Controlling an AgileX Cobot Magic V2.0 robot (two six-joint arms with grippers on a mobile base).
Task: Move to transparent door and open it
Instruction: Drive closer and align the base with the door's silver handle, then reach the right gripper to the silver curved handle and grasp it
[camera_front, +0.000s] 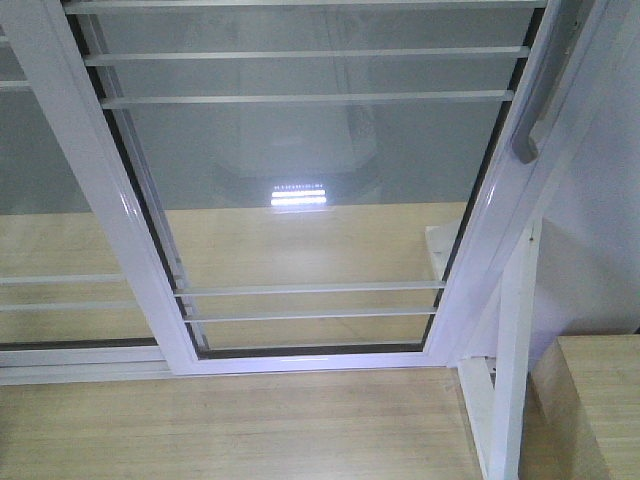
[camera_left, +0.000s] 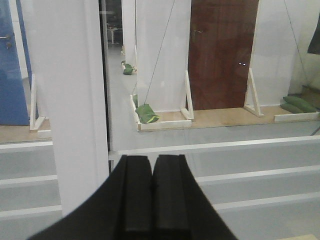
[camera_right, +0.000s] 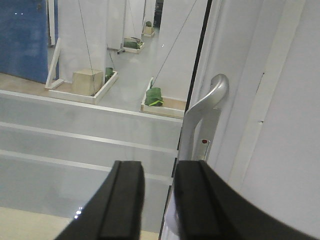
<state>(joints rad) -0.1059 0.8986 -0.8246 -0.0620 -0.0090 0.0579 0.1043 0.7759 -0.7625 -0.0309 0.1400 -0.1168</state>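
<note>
The transparent door fills the front view: a white-framed clear glass panel with thin horizontal white bars. Its curved grey metal handle sits on the right frame. In the right wrist view the handle rises just beyond and above my right gripper, which is open with the door's edge between and behind the fingers. My left gripper is shut and empty, facing the glass beside a white frame post. Neither gripper shows in the front view.
A second white-framed glass panel without a handle overlaps at the left. A white upright support and a wooden box stand at the right. Wooden floor lies below. Beyond the glass are white partition boards with green sandbags.
</note>
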